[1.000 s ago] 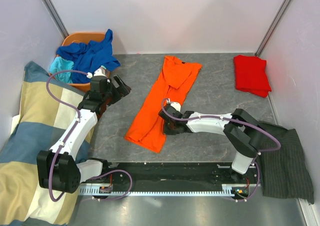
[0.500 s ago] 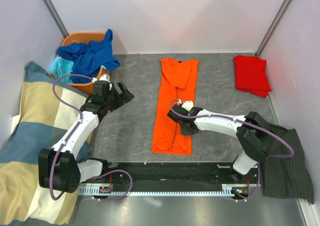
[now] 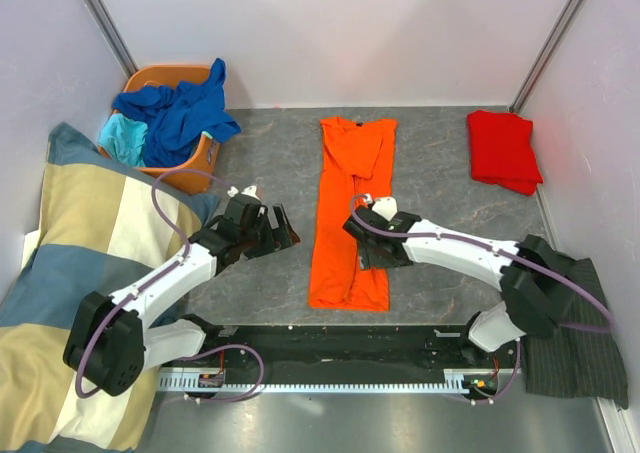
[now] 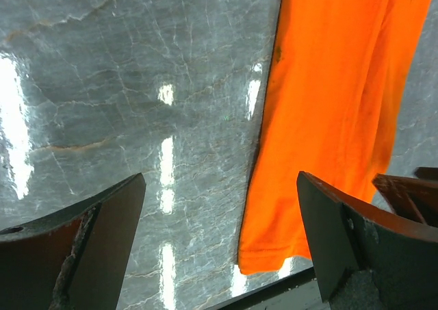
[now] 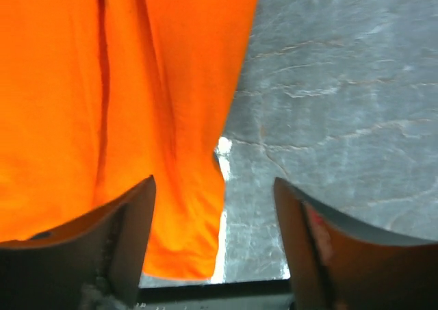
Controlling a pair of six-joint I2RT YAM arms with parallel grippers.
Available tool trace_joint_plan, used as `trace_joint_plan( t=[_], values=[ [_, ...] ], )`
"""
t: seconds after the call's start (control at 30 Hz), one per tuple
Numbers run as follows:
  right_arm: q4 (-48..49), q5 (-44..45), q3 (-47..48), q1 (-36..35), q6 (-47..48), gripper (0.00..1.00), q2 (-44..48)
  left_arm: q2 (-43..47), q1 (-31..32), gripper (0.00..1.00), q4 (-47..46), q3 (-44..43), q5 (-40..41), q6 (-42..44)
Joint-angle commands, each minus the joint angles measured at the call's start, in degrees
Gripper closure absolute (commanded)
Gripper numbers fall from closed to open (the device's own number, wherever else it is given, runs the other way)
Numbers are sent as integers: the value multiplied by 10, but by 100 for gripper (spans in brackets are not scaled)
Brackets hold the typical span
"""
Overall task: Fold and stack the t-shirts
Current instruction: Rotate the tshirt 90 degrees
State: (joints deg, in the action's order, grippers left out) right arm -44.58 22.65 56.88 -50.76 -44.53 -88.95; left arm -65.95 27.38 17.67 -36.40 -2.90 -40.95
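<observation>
The orange t-shirt (image 3: 350,213) lies as a long narrow strip down the middle of the grey table, collar at the far end. My right gripper (image 3: 378,256) hovers open over its lower right edge; in the right wrist view the shirt (image 5: 137,84) runs under the left finger and the gripper (image 5: 213,194) holds nothing. My left gripper (image 3: 283,235) stands open just left of the shirt, over bare table (image 4: 220,190), with the shirt's hem (image 4: 328,105) near its right finger. A folded red t-shirt (image 3: 503,151) lies at the far right. Blue t-shirts (image 3: 180,108) and a turquoise one (image 3: 125,138) fill the basket.
An orange basket (image 3: 165,73) stands at the far left corner. A big checked blanket (image 3: 70,273) covers the left side. Dark pinstriped cloth (image 3: 575,323) lies at the near right. White walls close in the table, and the black base rail (image 3: 340,343) runs along the near edge.
My right gripper dragged the orange shirt's lower end to the right until it lay straight, then opened and let go. My left arm swung right, from the basket to the shirt's left edge.
</observation>
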Motion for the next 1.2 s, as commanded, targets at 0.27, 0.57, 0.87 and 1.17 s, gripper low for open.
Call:
trace_joint_plan(
  t=[0.27, 0.57, 0.87, 1.17],
  values=[
    [-15, 104, 64, 71, -12, 14, 138, -45, 105, 0, -38, -11, 60, -32],
    [7, 91, 97, 103, 24, 13, 137, -74, 213, 1, -46, 40, 82, -84],
    [19, 73, 63, 113, 27, 12, 161, -109, 270, 31, -71, 65, 103, -136],
    [20, 71, 33, 119, 29, 12, 186, -119, 314, 93, -77, 48, 54, -147]
  ],
)
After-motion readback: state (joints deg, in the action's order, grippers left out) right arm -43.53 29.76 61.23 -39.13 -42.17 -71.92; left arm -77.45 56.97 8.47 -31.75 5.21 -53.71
